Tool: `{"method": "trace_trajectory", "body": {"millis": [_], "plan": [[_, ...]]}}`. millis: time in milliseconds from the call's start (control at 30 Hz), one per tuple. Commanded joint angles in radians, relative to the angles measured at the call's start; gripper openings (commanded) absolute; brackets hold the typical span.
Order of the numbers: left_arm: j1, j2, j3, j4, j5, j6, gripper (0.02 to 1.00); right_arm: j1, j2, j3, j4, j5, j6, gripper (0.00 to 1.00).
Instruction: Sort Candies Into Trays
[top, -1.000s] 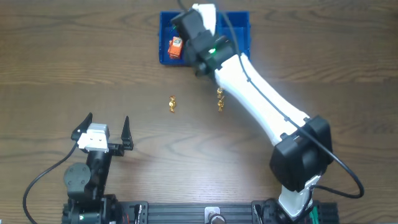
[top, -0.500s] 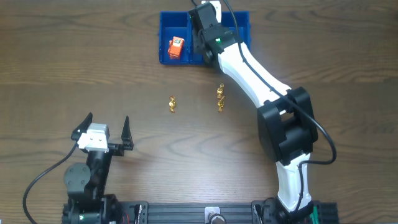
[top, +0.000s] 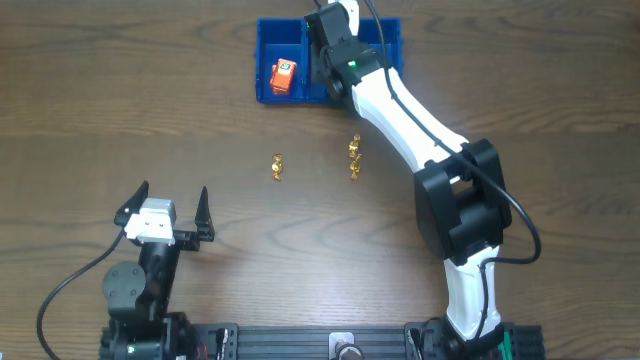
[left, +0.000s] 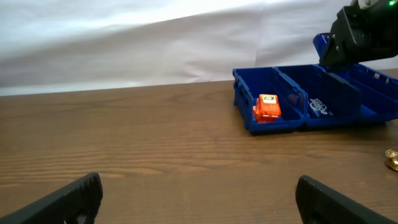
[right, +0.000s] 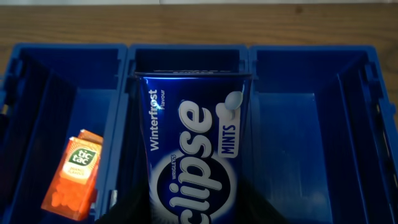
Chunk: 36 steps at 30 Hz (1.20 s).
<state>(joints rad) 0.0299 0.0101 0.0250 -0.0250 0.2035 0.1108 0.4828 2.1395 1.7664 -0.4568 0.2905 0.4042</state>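
Blue mint pack (right: 193, 143) sits clenched in the right gripper's (right: 194, 214) jaws over the middle compartment of the blue tray (right: 311, 50); an orange mint box (right: 73, 174) lies in the compartment beside it. Well apart from the tray, the left gripper (top: 170, 200) rests with jaws released. Let go off-centre, the long pack could catch a divider and tip onto the orange box.
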Motion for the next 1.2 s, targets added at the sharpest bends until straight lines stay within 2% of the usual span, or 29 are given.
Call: {"method": "trace_trajectory", "body": {"millis": [33,333,367,400,433,467,867,1067,1167,1200], "plan": [[0.002,-0.006,-0.021,-0.031,0.007,0.017,0.998,0.019,0.017,0.017,0.016,0.028,0.014,0.183],[0.002,-0.006,-0.021,-0.031,0.007,0.017,0.998,0.021,0.017,0.017,0.007,0.043,0.014,0.24],[0.002,-0.006,-0.021,-0.031,0.007,0.017,0.996,0.021,0.017,0.017,0.006,0.049,0.014,0.384],[0.002,-0.006,-0.021,-0.031,0.007,0.017,0.998,0.021,0.017,0.017,0.003,0.049,0.014,0.575],[0.002,-0.006,-0.021,-0.031,0.007,0.017,0.998,0.021,0.017,0.017,0.002,0.048,0.014,0.921],[0.002,-0.006,-0.021,-0.031,0.007,0.017,0.998,0.022,0.017,0.016,0.002,0.049,0.014,1.0],[0.002,-0.006,-0.021,-0.031,0.007,0.017,0.998,0.054,-0.067,0.016,-0.04,0.053,0.002,1.0],[0.002,-0.006,-0.021,-0.031,0.007,0.017,0.998,0.22,-0.169,0.016,-0.271,0.082,-0.016,1.0],[0.002,-0.006,-0.021,-0.031,0.007,0.017,0.998,0.3,-0.155,0.013,-0.375,0.021,-0.001,1.0],[0.002,-0.006,-0.021,-0.031,0.007,0.017,0.998,0.315,-0.145,0.013,-0.39,-0.002,0.033,1.0]]}}
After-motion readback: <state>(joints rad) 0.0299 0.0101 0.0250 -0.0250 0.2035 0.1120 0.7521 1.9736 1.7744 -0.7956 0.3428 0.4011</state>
